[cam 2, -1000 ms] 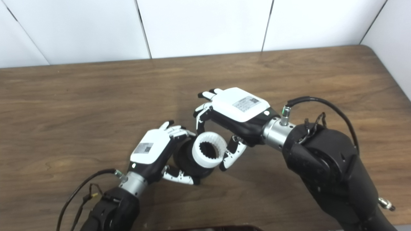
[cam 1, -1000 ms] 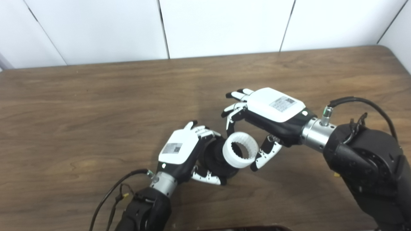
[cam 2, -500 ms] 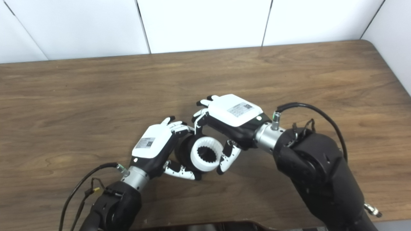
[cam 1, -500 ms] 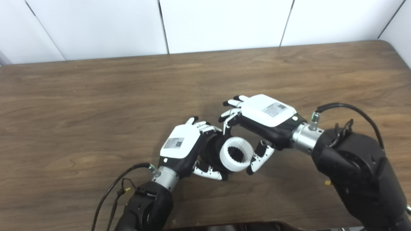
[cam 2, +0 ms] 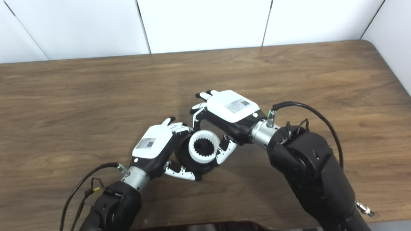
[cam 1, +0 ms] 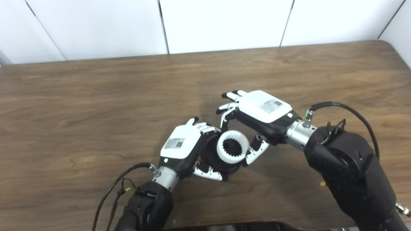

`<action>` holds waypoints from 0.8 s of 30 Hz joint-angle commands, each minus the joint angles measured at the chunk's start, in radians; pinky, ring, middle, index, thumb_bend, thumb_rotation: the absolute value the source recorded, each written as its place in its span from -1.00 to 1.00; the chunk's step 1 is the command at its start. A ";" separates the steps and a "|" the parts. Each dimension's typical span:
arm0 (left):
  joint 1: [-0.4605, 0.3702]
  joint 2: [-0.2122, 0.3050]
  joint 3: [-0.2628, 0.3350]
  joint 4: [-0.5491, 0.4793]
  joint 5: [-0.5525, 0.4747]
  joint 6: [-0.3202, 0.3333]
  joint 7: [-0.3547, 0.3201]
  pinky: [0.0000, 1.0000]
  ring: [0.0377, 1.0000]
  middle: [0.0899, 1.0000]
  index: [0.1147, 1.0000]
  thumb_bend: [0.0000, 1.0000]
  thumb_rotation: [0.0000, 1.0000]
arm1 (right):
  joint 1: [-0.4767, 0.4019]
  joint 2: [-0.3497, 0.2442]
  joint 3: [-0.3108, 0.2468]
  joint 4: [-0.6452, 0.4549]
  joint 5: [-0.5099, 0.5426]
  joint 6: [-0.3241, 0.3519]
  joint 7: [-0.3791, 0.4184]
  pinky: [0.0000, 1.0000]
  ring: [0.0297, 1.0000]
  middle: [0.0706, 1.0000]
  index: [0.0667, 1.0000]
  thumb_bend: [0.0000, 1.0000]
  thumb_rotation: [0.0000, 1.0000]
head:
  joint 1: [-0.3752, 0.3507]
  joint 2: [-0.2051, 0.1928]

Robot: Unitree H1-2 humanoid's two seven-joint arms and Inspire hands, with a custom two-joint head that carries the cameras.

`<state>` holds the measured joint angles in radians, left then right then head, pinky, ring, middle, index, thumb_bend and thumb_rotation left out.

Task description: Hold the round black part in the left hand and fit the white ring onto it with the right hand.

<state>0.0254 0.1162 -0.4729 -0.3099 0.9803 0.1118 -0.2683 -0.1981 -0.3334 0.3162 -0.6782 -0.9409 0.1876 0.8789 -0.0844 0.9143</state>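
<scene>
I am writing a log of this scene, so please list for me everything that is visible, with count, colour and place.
White ring: one, white with teeth inside, near the table's middle, pressed against the front of the black part, pinched by the right robot hand.
Round black part: one, black, behind the ring, gripped in the left robot hand.
Table: one, brown wood, fills most of the view.
Wall panels: white, behind the table's far edge.
Dark object: one, at the bottom edge; cannot tell what it is.
Left robot hand: one, white and black, shut on the black part.
Right robot hand: one, white and black, shut on the ring.
</scene>
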 commanded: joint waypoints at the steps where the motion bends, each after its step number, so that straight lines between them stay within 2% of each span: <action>1: -0.012 -0.006 -0.002 -0.020 0.009 0.005 -0.008 1.00 0.75 0.54 -0.17 0.05 -0.88 | -0.025 0.003 0.000 0.000 -0.013 -0.023 -0.015 1.00 0.97 0.68 -0.11 0.05 -0.72 | -0.001 0.002; 11: -0.018 -0.012 -0.011 -0.034 0.033 0.027 -0.052 1.00 0.79 0.58 -0.17 0.05 -0.88 | -0.017 0.027 0.033 0.029 -0.040 -0.045 -0.023 1.00 0.96 0.66 -0.11 0.05 -0.72 | 0.001 0.006; 24: -0.023 -0.015 -0.017 -0.033 0.038 0.031 -0.044 1.00 0.79 0.57 -0.17 0.05 -0.88 | -0.018 0.043 0.068 0.047 -0.081 -0.044 0.011 1.00 0.98 0.68 -0.11 0.05 -0.72 | 0.007 0.008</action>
<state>0.0239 0.1070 -0.4873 -0.3290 0.9917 0.1437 -0.3173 -0.1981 -0.2995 0.3738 -0.6211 -1.0217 0.1626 0.8827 -0.0767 0.9219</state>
